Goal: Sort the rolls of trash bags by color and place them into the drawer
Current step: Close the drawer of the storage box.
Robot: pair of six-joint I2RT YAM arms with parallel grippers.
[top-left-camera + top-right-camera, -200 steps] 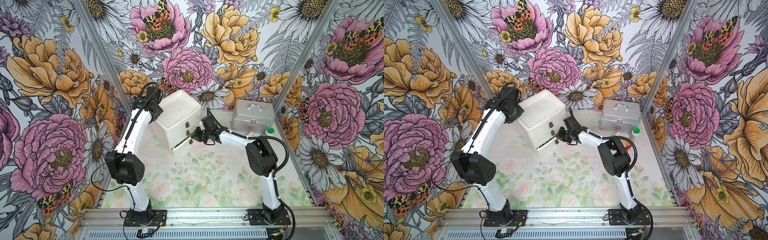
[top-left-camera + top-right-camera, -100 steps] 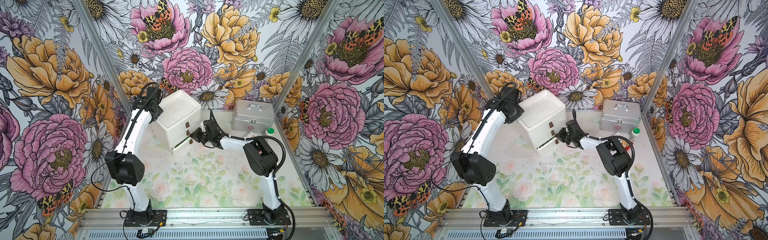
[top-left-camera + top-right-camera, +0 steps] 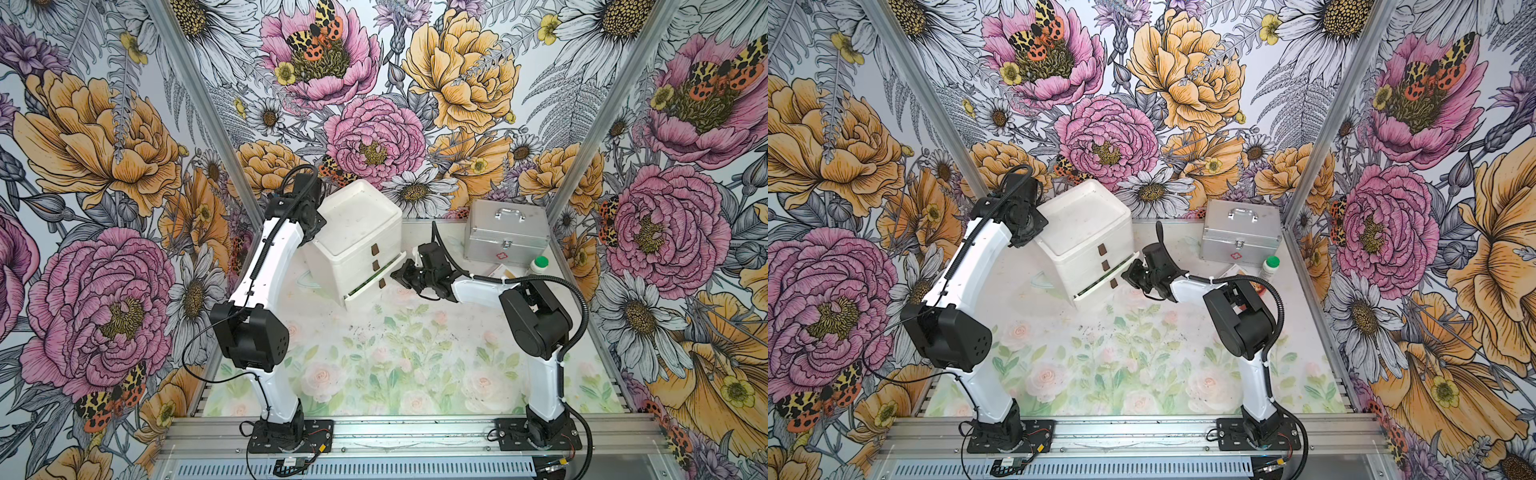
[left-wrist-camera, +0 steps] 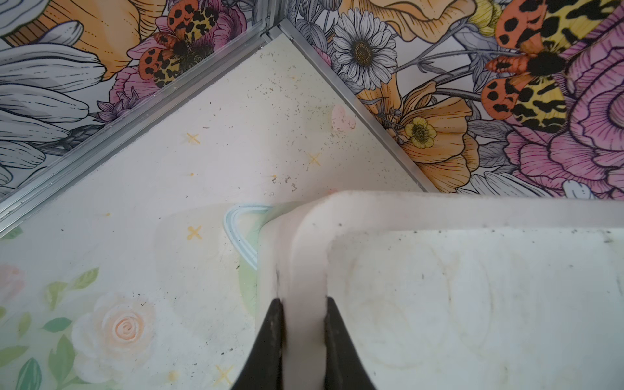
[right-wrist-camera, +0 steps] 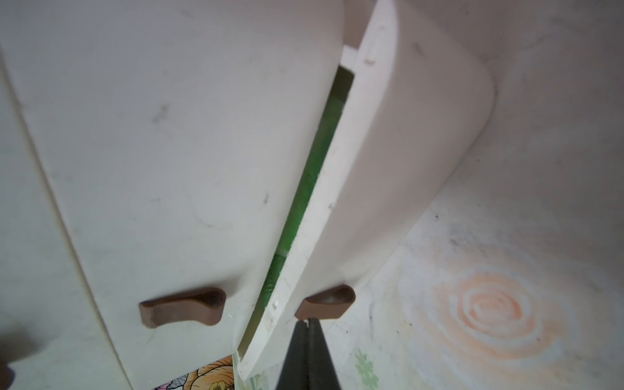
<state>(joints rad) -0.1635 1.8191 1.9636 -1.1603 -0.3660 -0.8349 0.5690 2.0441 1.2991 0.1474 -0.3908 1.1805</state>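
The drawer is a white three-tier chest at the back, left of the middle. Its lowest tier stands slightly open, and green rolls of trash bags show through the gap, a thin green strip in a top view. My left gripper is shut on the chest's raised top rim, one finger on each side; in both top views the wrist hides it. My right gripper is shut, its tips a little short of the lowest tier's brown pull tab. No other rolls show.
A silver metal case stands at the back right. In front of it are a white green-capped bottle and a flat card. The flowered walls close in behind and beside the chest, and the corner rails run near it.
The right arm's elbow and wrist have shifted a little and its gripper has drawn back to the right, away from the lowest pull tab. The left arm has not moved.
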